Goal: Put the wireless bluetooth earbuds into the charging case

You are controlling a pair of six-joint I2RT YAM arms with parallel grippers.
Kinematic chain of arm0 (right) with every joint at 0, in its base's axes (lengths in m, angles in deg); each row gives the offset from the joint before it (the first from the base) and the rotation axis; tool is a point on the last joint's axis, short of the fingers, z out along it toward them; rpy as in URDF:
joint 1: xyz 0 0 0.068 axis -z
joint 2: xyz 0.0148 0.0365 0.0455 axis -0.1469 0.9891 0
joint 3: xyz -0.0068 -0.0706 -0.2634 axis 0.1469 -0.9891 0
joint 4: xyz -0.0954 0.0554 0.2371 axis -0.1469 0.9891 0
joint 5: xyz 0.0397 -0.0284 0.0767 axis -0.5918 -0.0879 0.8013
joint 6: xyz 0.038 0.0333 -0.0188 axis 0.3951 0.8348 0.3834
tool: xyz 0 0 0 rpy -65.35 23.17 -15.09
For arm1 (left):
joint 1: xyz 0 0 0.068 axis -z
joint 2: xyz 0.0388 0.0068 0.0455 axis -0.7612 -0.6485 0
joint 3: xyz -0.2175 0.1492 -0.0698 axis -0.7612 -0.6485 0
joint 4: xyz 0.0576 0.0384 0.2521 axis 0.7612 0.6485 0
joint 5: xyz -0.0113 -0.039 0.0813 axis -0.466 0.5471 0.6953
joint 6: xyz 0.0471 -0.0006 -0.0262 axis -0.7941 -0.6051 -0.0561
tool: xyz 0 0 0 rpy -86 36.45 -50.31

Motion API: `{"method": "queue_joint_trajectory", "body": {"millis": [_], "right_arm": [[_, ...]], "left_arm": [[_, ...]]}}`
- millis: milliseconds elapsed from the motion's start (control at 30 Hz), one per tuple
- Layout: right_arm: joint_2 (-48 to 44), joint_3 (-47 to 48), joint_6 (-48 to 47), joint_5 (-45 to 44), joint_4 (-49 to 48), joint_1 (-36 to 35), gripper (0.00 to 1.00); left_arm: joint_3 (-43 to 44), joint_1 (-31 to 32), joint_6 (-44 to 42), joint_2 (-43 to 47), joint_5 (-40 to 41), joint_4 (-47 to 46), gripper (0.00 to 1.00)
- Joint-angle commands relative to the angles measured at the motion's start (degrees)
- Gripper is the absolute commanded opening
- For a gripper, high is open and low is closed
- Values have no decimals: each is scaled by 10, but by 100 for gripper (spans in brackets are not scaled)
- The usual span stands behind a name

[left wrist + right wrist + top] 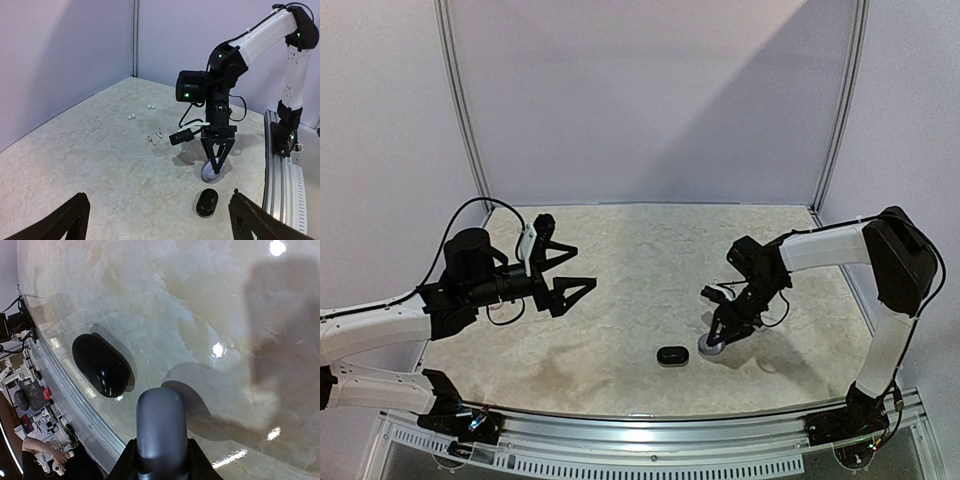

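A silvery-grey charging case (708, 348) (210, 172) (161, 425) stands on the table, closed, and my right gripper (717, 338) (218, 169) is opening around it from above. A closed black charging case (671, 355) (206, 203) (101, 365) lies just beside it, nearer the front edge. Several tiny white earbuds (151, 139) lie loose on the table behind the right arm, two more further back (131, 117). My left gripper (570, 268) (157, 205) hangs wide open above the table's left side, with nothing between its fingers.
The metal rail (650, 425) runs along the table's front edge, close to the black case. Pale walls (650, 100) close off the back and sides. The right arm's white link (265, 40) reaches over the table's right part.
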Motion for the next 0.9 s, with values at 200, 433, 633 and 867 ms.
{"method": "queue_joint_trajectory", "body": {"millis": [200, 433, 633, 867], "right_arm": [[11, 99, -33, -158, 124, 11, 60], [2, 227, -62, -256, 198, 10, 97], [-39, 281, -95, -376, 178, 10, 99], [-132, 213, -136, -477, 81, 9, 99]], "left_arm": [[-7, 7, -10, 10, 17, 1, 99], [35, 5, -89, -4, 74, 99, 99], [182, -37, -398, -93, 106, 425, 99], [372, -145, -771, -275, 299, 844, 99]]}}
